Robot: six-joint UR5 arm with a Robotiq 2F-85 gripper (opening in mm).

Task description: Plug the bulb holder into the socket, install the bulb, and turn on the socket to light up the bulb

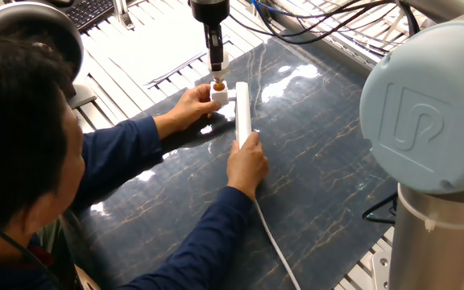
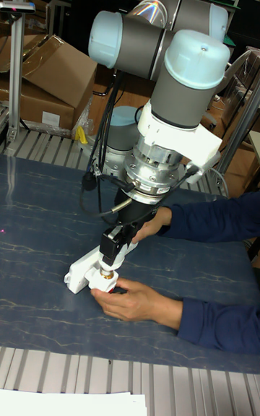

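Tool [image 1: 216, 71] points straight down from our arm, pinching the bulb [image 1: 223, 60] over the orange mouth of the bulb holder [image 1: 218, 94]. We see the holder seated against the far end of the socket [image 1: 243, 113] on the dark worktop [image 1: 337, 161]. A person's one hand [image 1: 193, 105] steadies the holder (the other hand [image 1: 248, 165] presses the strip's near end).
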